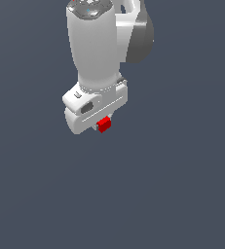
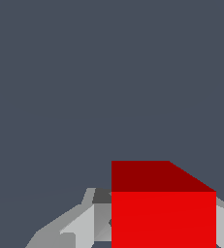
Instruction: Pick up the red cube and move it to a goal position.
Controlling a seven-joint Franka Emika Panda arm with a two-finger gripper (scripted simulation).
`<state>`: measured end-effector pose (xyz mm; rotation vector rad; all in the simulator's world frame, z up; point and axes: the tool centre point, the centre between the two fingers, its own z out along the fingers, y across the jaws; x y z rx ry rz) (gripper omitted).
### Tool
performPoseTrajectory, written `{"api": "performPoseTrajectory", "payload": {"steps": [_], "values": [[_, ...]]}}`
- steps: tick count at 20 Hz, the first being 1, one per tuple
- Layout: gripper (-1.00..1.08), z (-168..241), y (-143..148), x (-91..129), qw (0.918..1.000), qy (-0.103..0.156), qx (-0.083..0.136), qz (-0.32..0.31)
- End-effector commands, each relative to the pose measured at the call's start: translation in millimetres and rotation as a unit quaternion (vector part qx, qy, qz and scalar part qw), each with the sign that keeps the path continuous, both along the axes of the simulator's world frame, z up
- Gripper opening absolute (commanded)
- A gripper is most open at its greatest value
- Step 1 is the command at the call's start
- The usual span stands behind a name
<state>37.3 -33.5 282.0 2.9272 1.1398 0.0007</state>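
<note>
Contact was seen between the red cube point(image 1: 103, 125) and the gripper point(image 1: 102, 127): the cube sat directly beneath the white hand, clamped between pale fingers point(image 2: 79, 225) flanking it in the wrist view. No goal marker was shown.

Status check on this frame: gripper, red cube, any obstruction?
Gripper shut on red cube. Cube between the fingers, wrist view confirms. Nothing else in view, no obstruction seen.

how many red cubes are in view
1. The red cube sits right under the white gripper, between its fingers in the wrist view. No other cube shows; the arm could hide something behind it.
</note>
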Motion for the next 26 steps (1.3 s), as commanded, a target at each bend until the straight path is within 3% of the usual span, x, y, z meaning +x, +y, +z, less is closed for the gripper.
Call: {"api": "performPoseTrajectory", "payload": {"steps": [1, 13, 26], "values": [[-1.00, 28.9, 4.3, 0.4, 1.0000, 0.000, 0.000, 0.000], [-1.00, 129.8, 18.2, 6.8, 1.0000, 0.000, 0.000, -0.001], [-1.00, 157.4, 22.0, 10.8, 1.0000, 0.000, 0.000, -0.001]]}}
